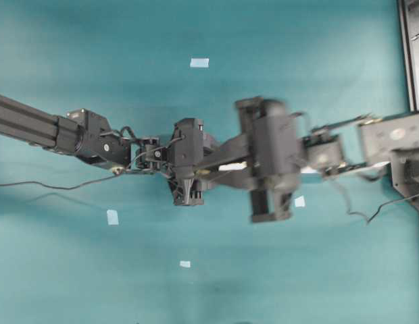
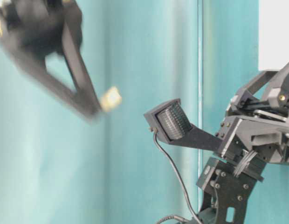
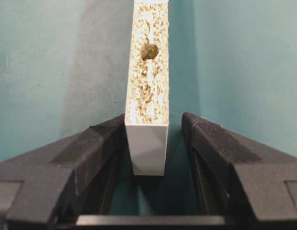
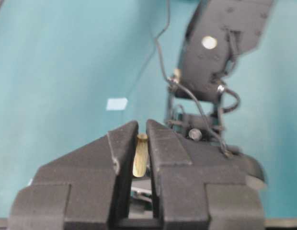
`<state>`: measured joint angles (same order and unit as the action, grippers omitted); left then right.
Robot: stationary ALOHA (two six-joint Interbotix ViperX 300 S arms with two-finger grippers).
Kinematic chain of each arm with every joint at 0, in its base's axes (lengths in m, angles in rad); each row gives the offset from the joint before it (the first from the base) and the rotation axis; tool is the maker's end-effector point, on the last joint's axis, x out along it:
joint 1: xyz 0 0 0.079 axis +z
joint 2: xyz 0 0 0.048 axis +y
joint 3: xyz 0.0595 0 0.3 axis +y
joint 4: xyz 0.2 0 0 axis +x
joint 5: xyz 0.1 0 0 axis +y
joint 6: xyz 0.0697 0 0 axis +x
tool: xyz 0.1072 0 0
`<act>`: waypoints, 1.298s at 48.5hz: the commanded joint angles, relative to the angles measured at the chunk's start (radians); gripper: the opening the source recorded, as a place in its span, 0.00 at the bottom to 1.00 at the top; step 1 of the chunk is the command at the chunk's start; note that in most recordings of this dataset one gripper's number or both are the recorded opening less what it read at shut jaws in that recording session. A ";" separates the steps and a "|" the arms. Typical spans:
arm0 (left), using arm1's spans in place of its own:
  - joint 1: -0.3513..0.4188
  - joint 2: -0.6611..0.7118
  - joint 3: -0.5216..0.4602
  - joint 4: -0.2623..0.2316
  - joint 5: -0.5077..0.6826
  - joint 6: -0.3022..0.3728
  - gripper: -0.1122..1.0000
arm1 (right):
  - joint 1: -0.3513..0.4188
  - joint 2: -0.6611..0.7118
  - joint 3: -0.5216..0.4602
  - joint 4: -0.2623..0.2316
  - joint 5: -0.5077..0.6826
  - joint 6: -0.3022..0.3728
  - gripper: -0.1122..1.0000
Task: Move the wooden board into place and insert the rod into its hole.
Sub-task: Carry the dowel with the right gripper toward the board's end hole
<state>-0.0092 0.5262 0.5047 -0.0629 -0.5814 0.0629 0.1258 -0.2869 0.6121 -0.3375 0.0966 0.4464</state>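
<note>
In the left wrist view the wooden board [image 3: 147, 91] stands on its long edge and runs away from the camera. Its raw chipboard edge faces up, with a dark hole [image 3: 149, 51] in it. Its white near end sits between the fingers of my left gripper [image 3: 153, 120]. The left finger touches it and a strip of teal shows at the right finger, so the jaws are open around it. In the overhead view a white piece of the board [image 1: 233, 165] shows under the arms. My right gripper [image 4: 142, 127] is shut on the short beige rod [image 4: 140, 154], also seen as the rod [image 2: 110, 99], blurred.
Small pale-blue tape patches [image 1: 199, 63] [image 1: 113, 217] [image 1: 185, 264] [image 1: 299, 201] lie on the teal table. A black frame [image 1: 409, 54] runs down the right edge. The left arm [image 4: 211, 57] stands just beyond the right gripper. Both arms cross at mid-table.
</note>
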 commanded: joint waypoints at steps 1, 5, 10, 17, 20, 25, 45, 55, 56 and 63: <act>0.006 -0.012 -0.003 -0.005 0.005 0.002 0.58 | -0.023 -0.091 0.074 -0.006 -0.075 -0.009 0.19; 0.006 -0.014 -0.003 -0.005 0.005 0.002 0.58 | -0.044 -0.141 0.156 -0.009 -0.123 -0.020 0.19; 0.008 -0.028 -0.006 -0.005 0.005 0.002 0.58 | -0.075 -0.184 0.255 -0.009 -0.178 -0.026 0.19; 0.008 -0.063 -0.011 -0.005 0.005 0.002 0.57 | -0.104 -0.207 0.353 -0.009 -0.268 -0.028 0.19; 0.006 -0.072 -0.012 -0.005 0.005 0.002 0.57 | -0.112 -0.207 0.373 -0.009 -0.304 -0.029 0.19; 0.008 -0.081 -0.015 -0.005 0.005 0.000 0.57 | -0.124 -0.204 0.396 -0.009 -0.350 -0.032 0.19; 0.002 -0.072 -0.034 -0.005 0.005 0.000 0.29 | -0.212 -0.187 0.486 -0.009 -0.518 -0.095 0.19; -0.015 -0.043 -0.034 -0.005 0.005 0.002 0.29 | -0.238 -0.130 0.500 -0.009 -0.612 -0.112 0.19; -0.017 -0.040 -0.035 -0.005 0.005 0.002 0.29 | -0.238 -0.118 0.499 -0.009 -0.630 -0.112 0.19; -0.021 -0.026 -0.044 -0.005 0.005 0.002 0.29 | -0.238 0.014 0.499 -0.006 -0.807 -0.112 0.19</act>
<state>-0.0123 0.5031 0.4771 -0.0706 -0.5814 0.0629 -0.1089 -0.3252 1.1213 -0.3451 -0.6228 0.3359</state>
